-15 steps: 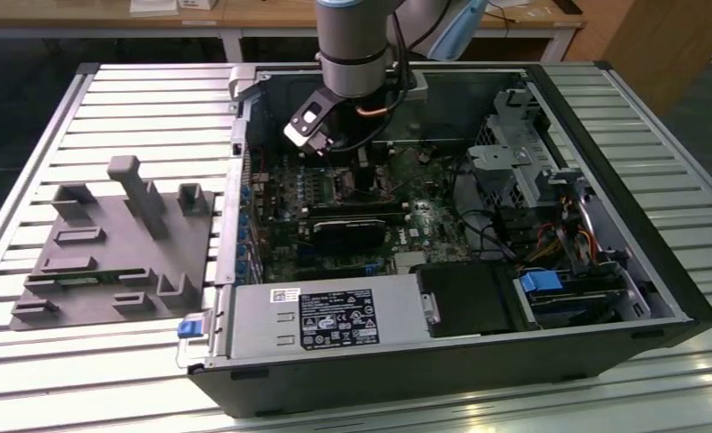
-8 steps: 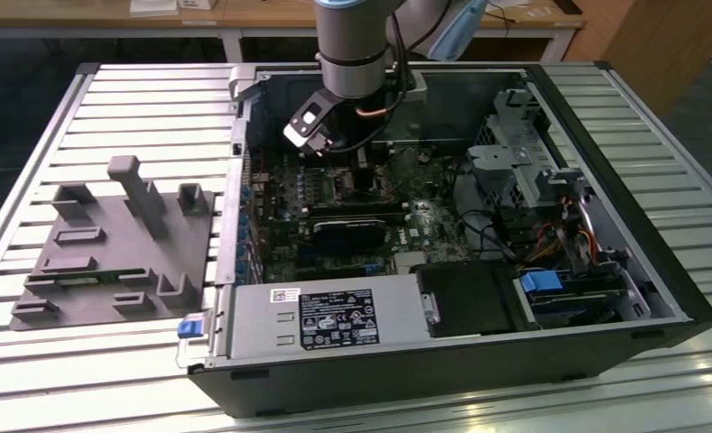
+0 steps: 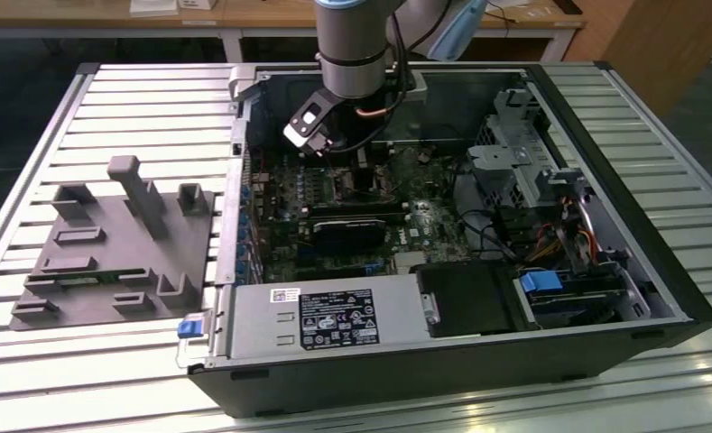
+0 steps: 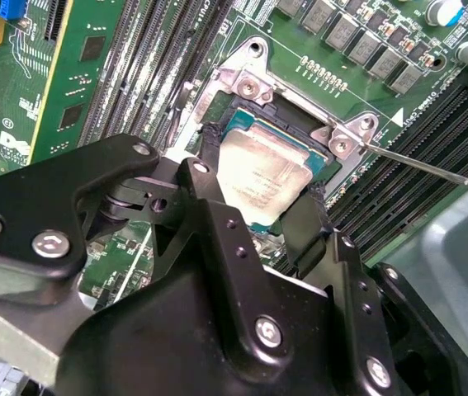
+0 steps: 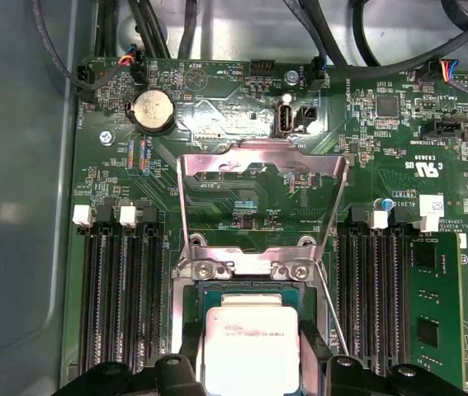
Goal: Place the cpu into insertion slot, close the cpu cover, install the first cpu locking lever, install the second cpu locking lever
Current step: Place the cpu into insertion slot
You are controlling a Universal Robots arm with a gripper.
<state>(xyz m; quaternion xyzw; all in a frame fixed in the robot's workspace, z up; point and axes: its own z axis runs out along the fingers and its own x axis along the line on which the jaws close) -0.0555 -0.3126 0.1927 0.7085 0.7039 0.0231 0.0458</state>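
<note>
Holding the small flat silvery-grey square cpu (image 4: 260, 172) by two sides, the black gripper (image 4: 262, 191) has its fingers (image 4: 205, 195) closed on it, right at the square black-rimmed insertion slot (image 4: 293, 124). I think I should keep it flat, lined up, and never push hard. The thin silvery metal cpu cover (image 5: 260, 149) stands open.

The cpu (image 5: 250, 342) has a dull silver metal lid, barely shiny. The cpu cover (image 5: 217, 161) is thin bright sheet metal that catches the light. The tool (image 4: 262, 190) is smooth matt black with shiny steel screw heads. The motherboard (image 5: 242, 107) has that slightly glossy green lacquer. The table (image 3: 644, 117) is ribbed bare aluminium and pretty reflective. The grey rack (image 3: 103, 262) looks like rough matt plastic. The case (image 3: 452, 379) is satin black outside.
</note>
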